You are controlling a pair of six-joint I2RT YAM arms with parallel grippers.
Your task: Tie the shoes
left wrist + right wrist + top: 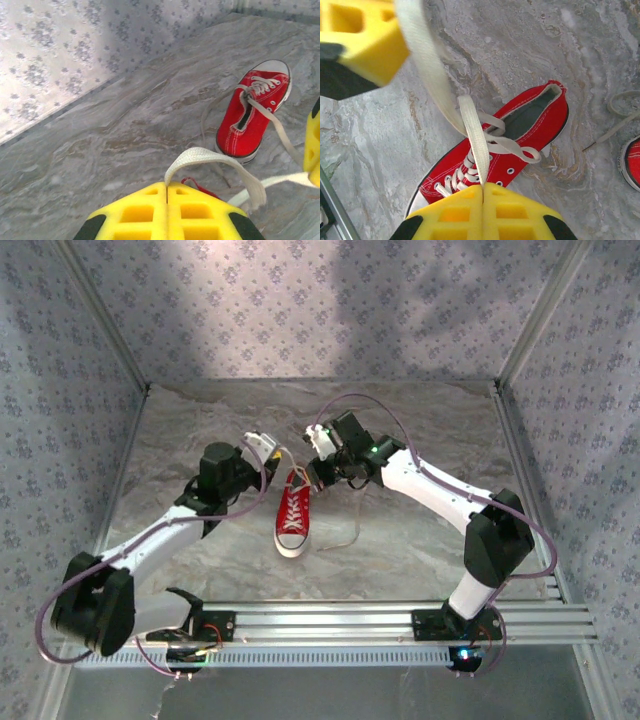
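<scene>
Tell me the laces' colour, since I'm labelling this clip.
White laces, clearest in the right wrist view against the red shoe.

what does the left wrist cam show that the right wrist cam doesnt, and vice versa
Left wrist, not right wrist: the patterned wall, and the far shoe at full length, lying apart with its laces loose.
Right wrist, not left wrist: the near shoe from above, with its open mouth and eyelets.
Both: the marbled table, and the left hand and right hand, each shut on a strand of white lace.
</scene>
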